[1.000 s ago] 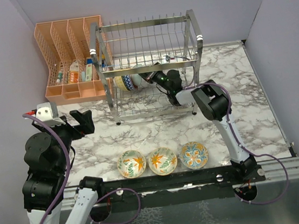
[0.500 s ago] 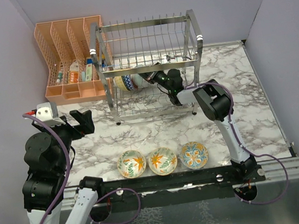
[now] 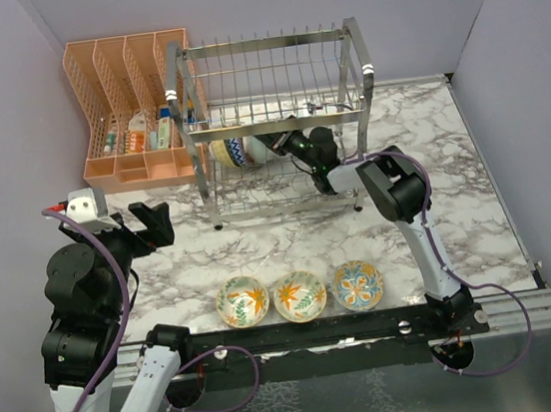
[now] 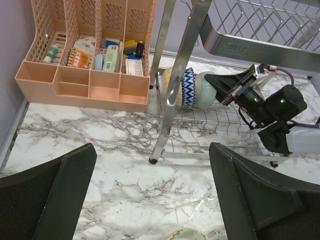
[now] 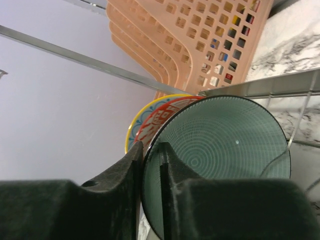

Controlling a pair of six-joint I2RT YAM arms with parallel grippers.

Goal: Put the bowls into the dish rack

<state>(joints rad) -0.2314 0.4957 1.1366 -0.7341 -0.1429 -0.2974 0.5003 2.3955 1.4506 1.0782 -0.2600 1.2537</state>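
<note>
Right claw point(image 5: 151, 150): jaws narrowly apart, straddling the rim of the teal bowl point(image 5: 225, 140); whether they press on it cannot be told. The bowl stands on edge in the lower tier of the dish rack point(image 3: 355, 50), against the red-patterned bowl point(image 5: 160, 112). Left claw point(image 4: 152, 150): spread wide, front-left of the rack. Three floral bowls point(image 3: 299, 296) sit on the counter point(image 3: 451, 164) in front of the rack

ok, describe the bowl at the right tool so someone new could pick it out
Find the chrome dish rack at the back of the table; on its lower tier three bowls stand on edge. The teal bowl is the rightmost, its rim straddled by the right tool. Unlike the red-patterned bowl and yellow-rimmed bowl beside it, it is plain, with no painted design.
</note>
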